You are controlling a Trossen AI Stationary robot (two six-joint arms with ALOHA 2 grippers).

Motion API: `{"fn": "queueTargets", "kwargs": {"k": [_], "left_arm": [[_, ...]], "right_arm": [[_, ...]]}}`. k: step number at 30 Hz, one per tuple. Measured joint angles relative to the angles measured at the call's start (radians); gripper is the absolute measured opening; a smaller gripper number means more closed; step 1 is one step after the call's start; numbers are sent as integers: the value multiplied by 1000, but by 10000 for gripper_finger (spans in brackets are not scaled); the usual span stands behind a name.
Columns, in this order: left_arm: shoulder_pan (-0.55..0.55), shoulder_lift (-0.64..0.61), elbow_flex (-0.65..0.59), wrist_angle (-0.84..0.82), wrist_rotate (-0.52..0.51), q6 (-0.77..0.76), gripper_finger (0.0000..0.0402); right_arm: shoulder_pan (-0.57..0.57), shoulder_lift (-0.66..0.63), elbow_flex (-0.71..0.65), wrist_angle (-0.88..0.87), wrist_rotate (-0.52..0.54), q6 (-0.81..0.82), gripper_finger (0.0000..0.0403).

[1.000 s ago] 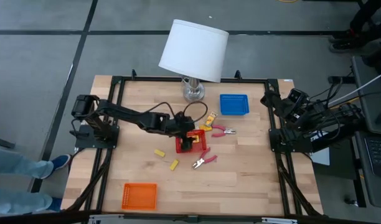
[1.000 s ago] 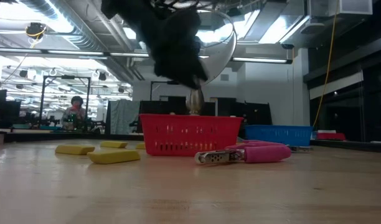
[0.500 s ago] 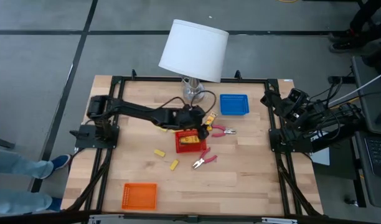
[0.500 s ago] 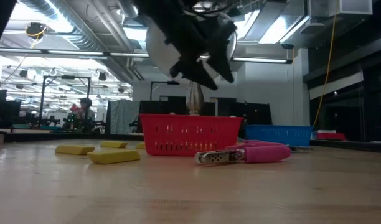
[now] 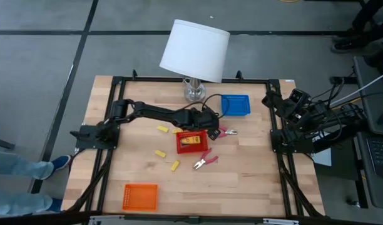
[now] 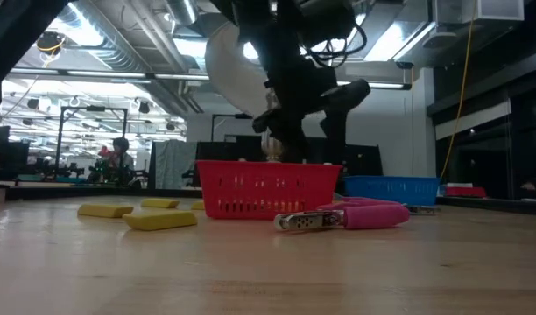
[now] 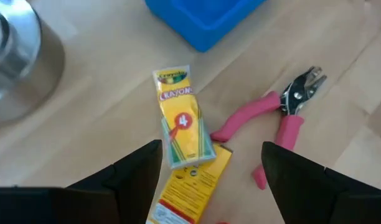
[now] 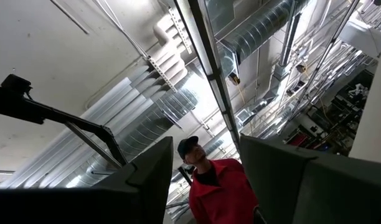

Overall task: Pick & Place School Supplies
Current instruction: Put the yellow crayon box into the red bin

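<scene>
My left gripper (image 5: 211, 127) (image 7: 209, 186) is open and hovers just above two yellow crayon boxes (image 7: 181, 127), touching nothing; its fingers stand on either side of them. A pink-handled tool (image 7: 284, 118) (image 5: 225, 131) lies beside the boxes, and a second one (image 5: 205, 160) lies nearer. The red tray (image 5: 191, 148) holds a yellow piece (image 5: 191, 140). Four pale yellow blocks (image 5: 162, 129), (image 5: 159, 153), (image 5: 174, 165) lie flat on the wood. My right gripper (image 8: 206, 186) is open, parked at the table's right edge (image 5: 271, 100) and pointing at the ceiling.
The blue tray (image 5: 235, 104) sits just beyond the boxes, and the lamp's silver base (image 7: 16, 62) stands to its left under the white shade (image 5: 194, 50). An orange tray (image 5: 141, 196) is at the near left. A person in red shows in the right wrist view.
My left gripper has moved from above the red tray toward the table's far right, ending over the crayon boxes. A yellow piece now shows lying in the red tray. The arm's move has uncovered two yellow blocks left of the tray.
</scene>
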Motion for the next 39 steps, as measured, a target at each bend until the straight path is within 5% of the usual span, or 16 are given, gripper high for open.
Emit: {"fn": "queueTargets", "kwargs": {"k": [12,26,32,39], "left_arm": [[70,11,2,-24,75,-111,272],[126,-38,2,-57,345,-91,262],[53,-197,2,-191,278,30,246],[-107,-415,-62,-419,31,-7,240]], "right_arm": [[0,0,0,0,-21,23,190],[0,11,0,-85,-32,63,190],[0,80,0,-161,-57,121,190],[-4,208,21,-184,-216,-91,190]]}}
